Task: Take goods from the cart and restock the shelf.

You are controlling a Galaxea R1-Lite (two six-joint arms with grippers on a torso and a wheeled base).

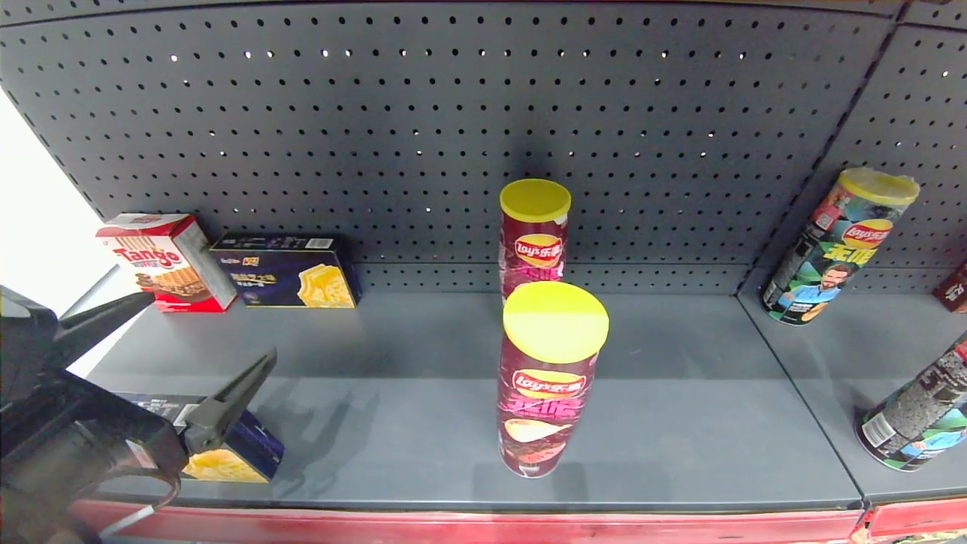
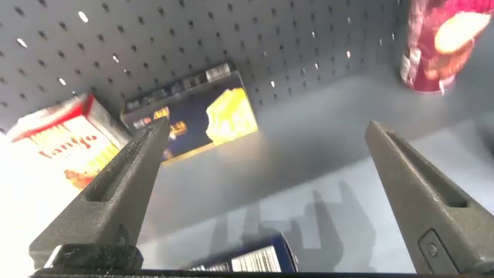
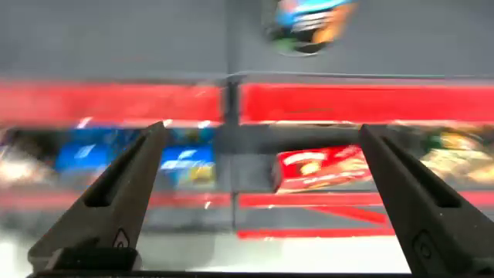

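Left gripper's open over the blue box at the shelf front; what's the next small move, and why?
Probably lift the left gripper clear and draw it back off the shelf: its fingers stand open, and the blue box lies on the shelf near the front edge, apparently released.

Round logos mark the front chip can (image 1: 548, 381), the back chip can (image 1: 535, 245) and the green can (image 1: 835, 253). Large lettering crosses the red box (image 1: 162, 261). The blue box (image 1: 291, 273) has print too small to read.
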